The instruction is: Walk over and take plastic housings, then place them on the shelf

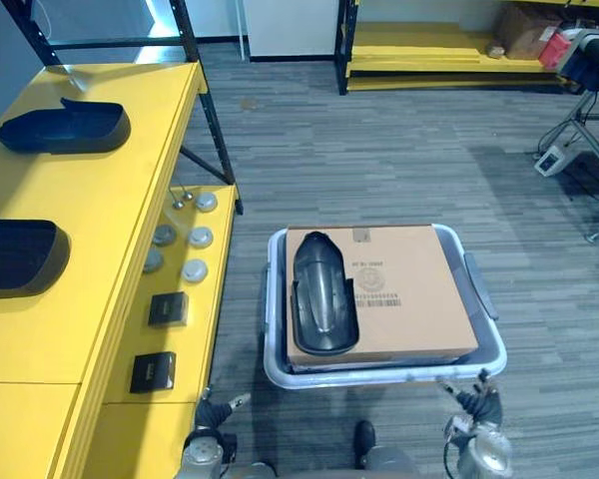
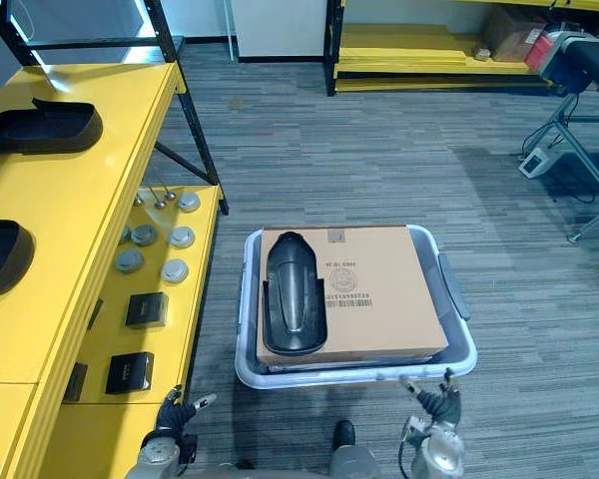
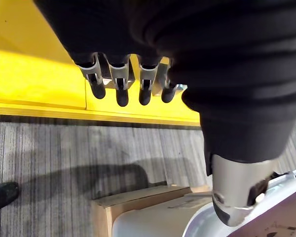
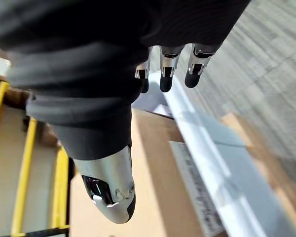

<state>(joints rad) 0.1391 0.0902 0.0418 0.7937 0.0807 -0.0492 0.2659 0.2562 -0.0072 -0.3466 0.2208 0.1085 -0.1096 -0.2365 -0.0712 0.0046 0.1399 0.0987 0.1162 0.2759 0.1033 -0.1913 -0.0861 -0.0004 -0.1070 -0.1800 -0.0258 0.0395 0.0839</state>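
**Operator:** Where is the piece I must fetch?

**Inspector:** Your housing (image 1: 321,294) lies lengthwise on the left part of a cardboard box (image 1: 409,299) at the centre of the frame. The box sits in a grey plastic bin (image 1: 272,309) on the carpeted floor. In my judgement the box is there to raise the piece within your reach. The housing is a long, dark, glossy piece, rounded at the far end and squared off at the near end. A second housing (image 1: 65,127) at upper left and a third housing (image 1: 15,257) at mid left rest on the smooth yellow shelf (image 1: 110,220), well apart, so I take that as the drop-off.

**Operator:** And my hands?

**Inspector:** Your left hand (image 1: 212,411) shows at lower left and your right hand (image 1: 476,404) at lower right, either side of the bin's near edge. Both are empty. The left fingers (image 3: 121,89) hang nearly straight and the right fingers (image 4: 166,74) likewise, gripping nothing. Glossy curved plastic may slip, so take the piece by its long edges.
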